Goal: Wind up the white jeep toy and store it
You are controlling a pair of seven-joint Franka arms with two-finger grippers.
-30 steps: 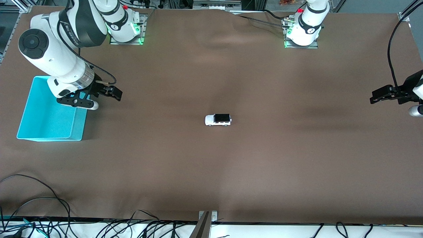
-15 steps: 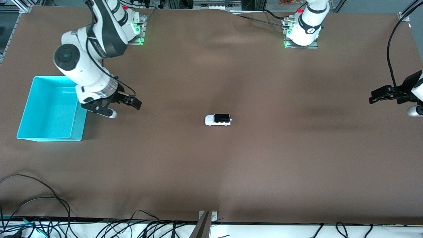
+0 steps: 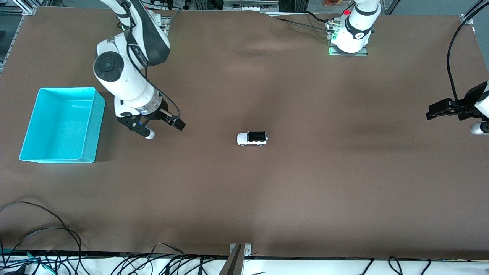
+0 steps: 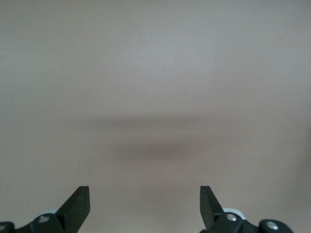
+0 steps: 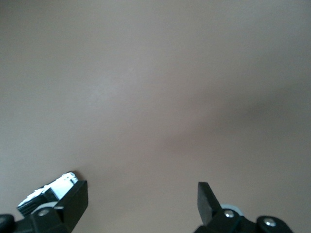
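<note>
The white jeep toy (image 3: pixel 251 138), with a black roof, stands on its wheels on the brown cloth near the table's middle. My right gripper (image 3: pixel 153 123) is open and empty, above the cloth between the turquoise bin (image 3: pixel 67 89) and the jeep. In the right wrist view the gripper (image 5: pixel 142 204) has its jaws wide apart, and the jeep (image 5: pixel 48 190) shows beside one fingertip. My left gripper (image 3: pixel 452 109) is open and empty, and waits over the left arm's end of the table. In the left wrist view it (image 4: pixel 145 206) has only bare cloth under it.
The turquoise bin is empty and stands at the right arm's end of the table. Loose black cables (image 3: pixel 46 229) lie along the table edge nearest the front camera. A black cable (image 3: pixel 454 49) hangs to the left arm.
My right gripper has moved from over the bin's edge toward the jeep, staying open. The left arm has barely moved. The jeep has not moved.
</note>
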